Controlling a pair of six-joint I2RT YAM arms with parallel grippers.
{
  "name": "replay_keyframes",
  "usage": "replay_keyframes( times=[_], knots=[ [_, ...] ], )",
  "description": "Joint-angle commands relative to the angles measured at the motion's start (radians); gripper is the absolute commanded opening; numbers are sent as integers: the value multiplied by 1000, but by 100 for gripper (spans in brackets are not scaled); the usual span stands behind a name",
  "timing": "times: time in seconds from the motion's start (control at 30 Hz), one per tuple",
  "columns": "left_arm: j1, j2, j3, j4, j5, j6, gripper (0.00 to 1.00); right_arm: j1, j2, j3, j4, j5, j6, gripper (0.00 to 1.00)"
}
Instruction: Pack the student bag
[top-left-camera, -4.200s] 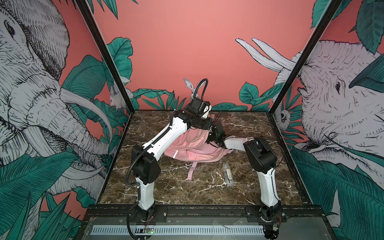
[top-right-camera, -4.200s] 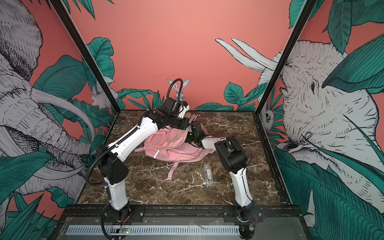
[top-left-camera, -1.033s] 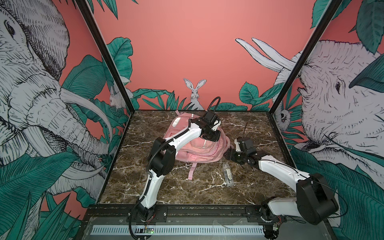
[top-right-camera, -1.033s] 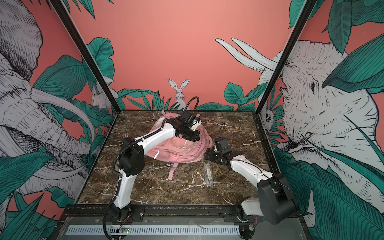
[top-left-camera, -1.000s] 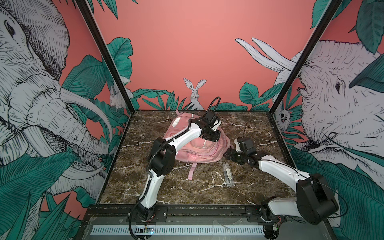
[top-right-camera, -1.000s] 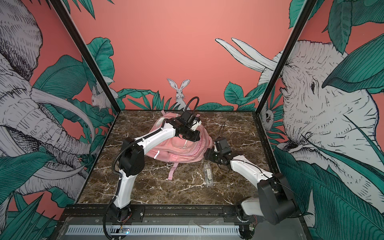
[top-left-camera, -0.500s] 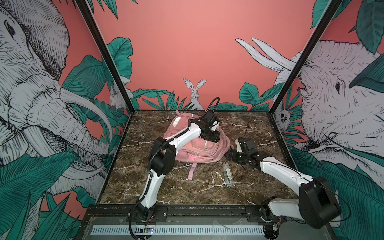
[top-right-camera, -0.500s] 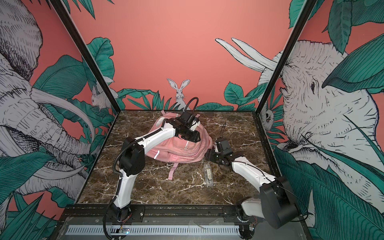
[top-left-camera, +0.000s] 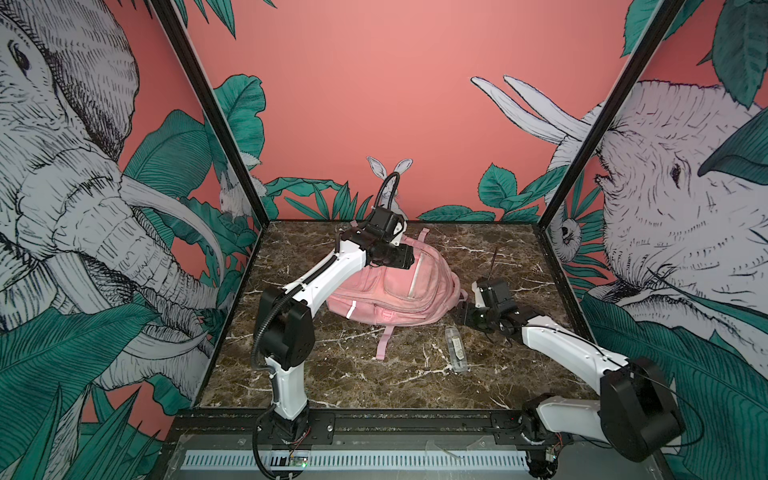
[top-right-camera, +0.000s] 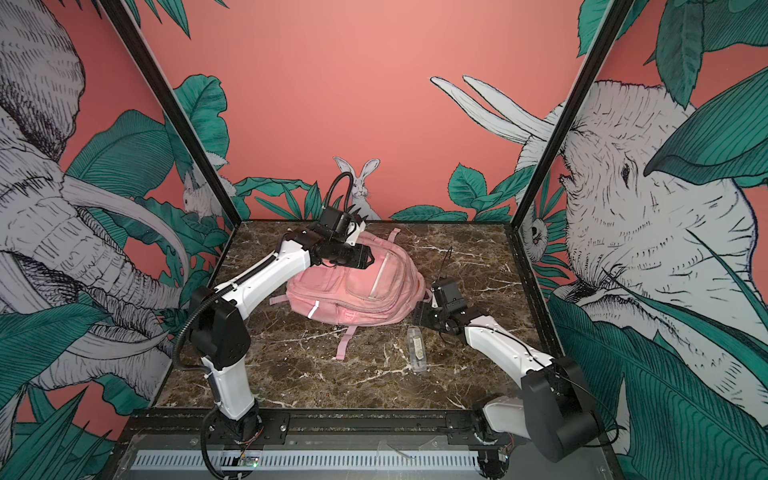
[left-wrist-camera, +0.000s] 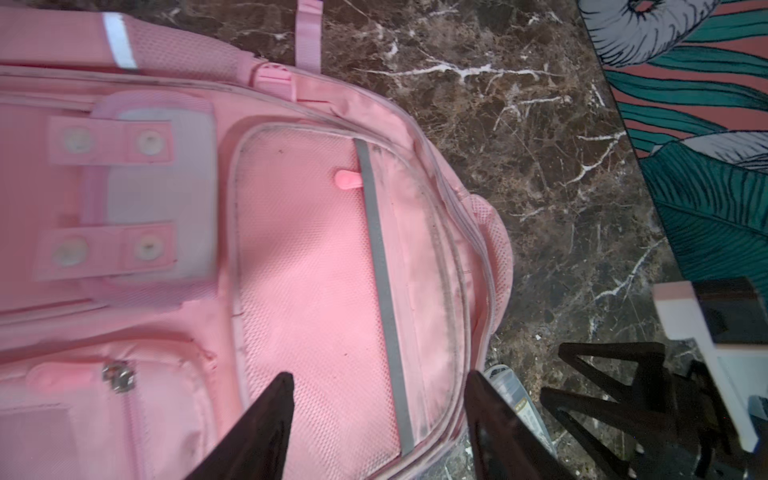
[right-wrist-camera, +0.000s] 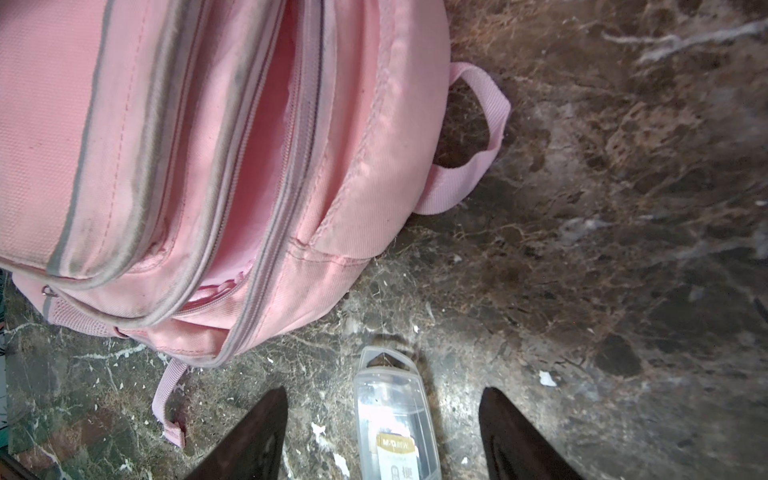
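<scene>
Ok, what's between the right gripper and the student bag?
Right wrist view: a clear plastic case at the right gripper, then bare marble table to the student bag.

A brown marble tabletop (top-left-camera: 353, 374) veined in white fills the lower middle of both top views. Right of centre on it lies a clear plastic case (top-left-camera: 455, 348), long and narrow and flat on the stone; the right wrist view shows a pale label with a tan band inside. Small white flecks (right-wrist-camera: 546, 378) dot the marble near it. Coral mural walls stand around: an elephant (top-left-camera: 62, 187) at left, another (top-left-camera: 685, 199) at right, green leaves (top-left-camera: 245, 108), and a white rabbit (top-right-camera: 362, 183) at mid-back. Black frame posts (top-left-camera: 210, 112) slant up from the back corners. Along the lower edge runs a black rail (top-left-camera: 415, 424), with a white slotted strip (top-left-camera: 353, 461) beneath it.
</scene>
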Motion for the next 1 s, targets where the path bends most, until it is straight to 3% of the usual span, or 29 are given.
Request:
replay_keyframes(
  times=[0.0, 0.33, 0.97],
  knots=[
    [44, -60, -91, 24, -20, -26, 67, -6, -9, -5, -4, 16, -18, 72],
    [201, -131, -326, 143, -65, -121, 69, -6, -4, -10, -8, 18, -22, 72],
    [221, -51, -422, 196, -50, -133, 67, -6, -29, -35, -30, 34, -43, 73]
  ],
)
